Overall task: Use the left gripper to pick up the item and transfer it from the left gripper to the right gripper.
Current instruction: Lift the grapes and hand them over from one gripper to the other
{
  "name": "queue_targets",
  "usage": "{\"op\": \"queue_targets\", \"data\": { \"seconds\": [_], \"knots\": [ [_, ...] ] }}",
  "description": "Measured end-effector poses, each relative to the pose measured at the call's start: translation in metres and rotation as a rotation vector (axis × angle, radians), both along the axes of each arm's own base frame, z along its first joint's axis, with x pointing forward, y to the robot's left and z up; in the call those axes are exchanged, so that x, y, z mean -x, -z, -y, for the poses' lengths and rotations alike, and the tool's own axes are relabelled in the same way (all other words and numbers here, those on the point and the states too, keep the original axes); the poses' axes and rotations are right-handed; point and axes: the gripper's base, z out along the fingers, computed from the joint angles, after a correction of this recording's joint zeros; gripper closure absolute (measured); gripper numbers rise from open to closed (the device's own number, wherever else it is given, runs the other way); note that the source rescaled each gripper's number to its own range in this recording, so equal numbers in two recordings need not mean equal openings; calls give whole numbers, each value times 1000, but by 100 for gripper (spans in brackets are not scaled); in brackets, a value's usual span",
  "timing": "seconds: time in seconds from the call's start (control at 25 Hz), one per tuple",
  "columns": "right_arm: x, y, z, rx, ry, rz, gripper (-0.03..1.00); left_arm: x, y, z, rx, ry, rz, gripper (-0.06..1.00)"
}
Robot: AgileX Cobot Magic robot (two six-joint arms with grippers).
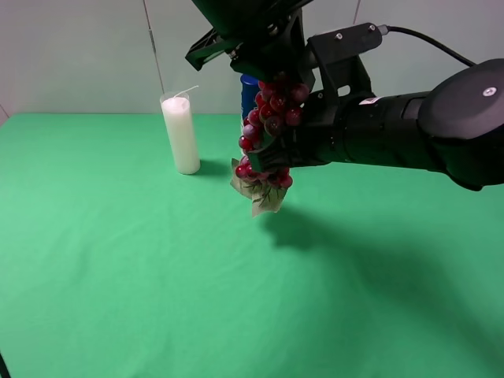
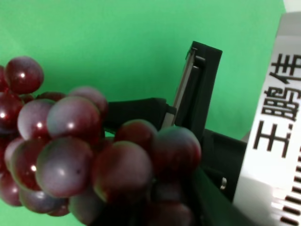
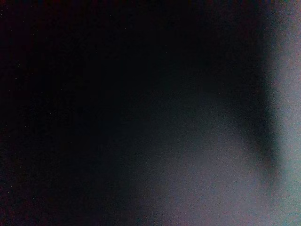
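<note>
While the grape bunch (image 1: 274,102) hangs above the green table (image 1: 118,276), the left gripper (image 1: 268,69) clamps its top — the right gripper (image 1: 266,156) surrounds the lower part, grip unclear.

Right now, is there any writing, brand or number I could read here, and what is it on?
"王鹏" and a third character, "伟", cut off at the edge: black print on the white label.
Black barcode-like bars beside it: no digits readable.
Candle, grapes: no text.
Right wrist view: too dark.
</note>
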Motion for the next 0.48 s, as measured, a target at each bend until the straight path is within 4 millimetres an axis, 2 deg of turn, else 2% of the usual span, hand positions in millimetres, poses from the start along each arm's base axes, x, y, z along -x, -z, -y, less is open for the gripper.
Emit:
{"op": "queue_targets", "data": {
  "seconds": [0.08, 0.24, 0.36, 0.48],
  "knots": [
    [0, 0, 0, -1, 6, 4, 91, -1, 0, -1, -5, -3, 6, 73],
    [-2, -2, 1, -3, 21, 18, 91, -7, 3, -8, -48, -29, 32, 26],
    [-2, -2, 2, -11, 29, 15, 93, -9, 4, -10, -74, -32, 43, 12],
    [-2, -2, 2, -13, 30, 13, 95, -9, 4, -11, -81, -32, 40, 8]
  ]
}}
